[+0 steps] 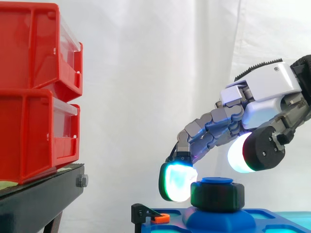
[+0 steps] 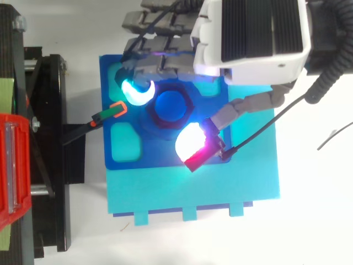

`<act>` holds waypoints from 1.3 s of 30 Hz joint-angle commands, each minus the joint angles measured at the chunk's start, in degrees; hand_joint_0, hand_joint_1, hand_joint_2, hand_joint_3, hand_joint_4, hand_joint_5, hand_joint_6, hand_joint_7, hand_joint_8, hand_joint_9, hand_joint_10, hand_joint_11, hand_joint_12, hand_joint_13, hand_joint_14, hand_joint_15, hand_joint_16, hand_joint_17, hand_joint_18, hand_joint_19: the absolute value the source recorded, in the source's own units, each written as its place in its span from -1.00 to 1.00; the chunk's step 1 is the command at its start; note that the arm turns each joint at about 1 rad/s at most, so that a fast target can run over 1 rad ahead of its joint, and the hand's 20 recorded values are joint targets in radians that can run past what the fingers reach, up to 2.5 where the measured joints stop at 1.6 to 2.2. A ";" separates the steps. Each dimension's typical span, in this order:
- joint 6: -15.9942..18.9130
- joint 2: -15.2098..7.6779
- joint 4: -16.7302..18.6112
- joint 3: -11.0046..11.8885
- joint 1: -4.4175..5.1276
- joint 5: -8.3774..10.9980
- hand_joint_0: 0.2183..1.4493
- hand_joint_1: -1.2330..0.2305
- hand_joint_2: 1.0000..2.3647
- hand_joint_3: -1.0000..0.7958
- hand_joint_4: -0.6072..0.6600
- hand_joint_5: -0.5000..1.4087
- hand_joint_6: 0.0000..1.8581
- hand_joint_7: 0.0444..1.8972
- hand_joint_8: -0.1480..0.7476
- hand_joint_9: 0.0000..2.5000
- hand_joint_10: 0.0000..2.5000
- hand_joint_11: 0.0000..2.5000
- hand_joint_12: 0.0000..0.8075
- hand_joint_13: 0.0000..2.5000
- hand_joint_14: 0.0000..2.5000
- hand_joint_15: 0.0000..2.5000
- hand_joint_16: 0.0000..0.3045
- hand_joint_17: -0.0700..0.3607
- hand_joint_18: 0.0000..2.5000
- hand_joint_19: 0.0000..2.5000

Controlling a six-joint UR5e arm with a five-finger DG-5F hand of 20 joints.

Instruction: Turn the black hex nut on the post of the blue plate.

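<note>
The black hex nut sits on the blue post of the blue plate. My hand reaches in from the right and hangs over the nut. Its bent fingers come down on the far left side, and a cyan fingertip rests against the nut's left face. The thumb pad, glowing white and magenta, hovers a little above the nut's near right edge, apart from it. Nothing is pinched between thumb and fingers.
Two stacked red bins stand on the black stand to the left. A black clamp with an orange tip holds the plate's left edge. A lighter cyan board lies under the plate.
</note>
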 commanded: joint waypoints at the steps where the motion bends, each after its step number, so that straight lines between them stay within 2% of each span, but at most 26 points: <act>1: -0.02 -0.07 -1.14 0.74 -0.55 -0.15 -0.57 0.06 -1.00 -0.44 0.31 -0.67 -0.46 -0.06 -0.11 -0.74 -1.00 -1.00 -0.09 -0.93 -1.00 -1.00 -0.63 -0.09 -1.00 -0.94; 9: -0.02 -0.07 -1.67 1.62 -1.25 -0.50 -0.57 0.06 -1.00 -0.44 0.31 -0.67 -0.46 -0.06 -0.11 -0.74 -1.00 -1.00 -0.09 -0.93 -1.00 -1.00 -0.63 -0.09 -0.99 -0.93; 13: 0.15 -0.07 -2.81 3.99 -0.99 -0.41 -0.57 0.06 -1.00 -0.44 0.30 -0.67 -0.46 -0.06 -0.11 -0.74 -1.00 -0.99 -0.09 -0.93 -1.00 -1.00 -0.63 -0.09 -0.99 -0.94; 16: 0.24 0.02 -3.87 5.31 -0.37 -0.15 -0.56 0.06 -1.00 -0.44 0.30 -0.67 -0.46 -0.06 -0.11 -0.74 -1.00 -1.00 -0.09 -0.93 -1.00 -1.00 -0.63 -0.09 -0.99 -0.93; 20: 0.24 0.02 -3.52 5.66 0.42 -0.06 -0.56 0.06 -1.00 -0.44 0.30 -0.67 -0.46 -0.06 -0.11 -0.74 -1.00 -1.00 -0.09 -0.93 -1.00 -1.00 -0.63 -0.09 -0.99 -0.94; 21: 0.77 -0.07 -2.55 5.66 1.30 0.11 -0.56 0.06 -1.00 -0.44 0.30 -0.67 -0.46 -0.06 -0.11 -0.74 -1.00 -1.00 -0.09 -0.93 -1.00 -1.00 -0.63 -0.09 -0.99 -0.94; 23: 0.94 0.02 -2.46 5.66 1.56 0.29 -0.56 0.06 -1.00 -0.44 0.30 -0.67 -0.46 -0.06 -0.11 -0.74 -1.00 -1.00 -0.09 -0.93 -1.00 -1.00 -0.63 -0.09 -0.99 -0.94; 24: 1.12 -0.07 -2.29 5.48 2.35 0.90 -0.57 0.06 -1.00 -0.44 0.30 -0.67 -0.46 -0.06 -0.11 -0.74 -1.00 -1.00 -0.10 -0.93 -1.00 -1.00 -0.63 -0.09 -0.99 -0.94; 31: 1.21 -0.07 -2.81 5.22 3.93 1.70 -0.57 0.06 -1.00 -0.44 0.30 -0.67 -0.46 -0.06 -0.11 -0.74 -1.00 -1.00 -0.09 -0.93 -1.00 -1.00 -0.63 -0.09 -1.00 -0.94; 32: 1.47 -0.07 -3.08 4.43 4.29 1.70 -0.57 0.06 -1.00 -0.44 0.30 -0.67 -0.46 -0.07 -0.11 -0.74 -1.00 -1.00 -0.09 -0.93 -1.00 -1.00 -0.63 -0.09 -1.00 -0.93; 37: 2.26 -0.07 -2.81 2.58 4.64 1.70 -0.57 0.06 -1.00 -0.44 0.31 -0.67 -0.46 -0.06 -0.11 -0.74 -1.00 -1.00 -0.09 -0.93 -1.00 -1.00 -0.63 -0.09 -1.00 -0.94; 39: 2.44 -0.07 -2.81 2.58 4.72 1.61 -0.57 0.06 -1.00 -0.44 0.30 -0.67 -0.46 -0.06 -0.11 -0.74 -1.00 -1.00 -0.09 -0.93 -1.00 -1.00 -0.63 -0.09 -1.00 -0.94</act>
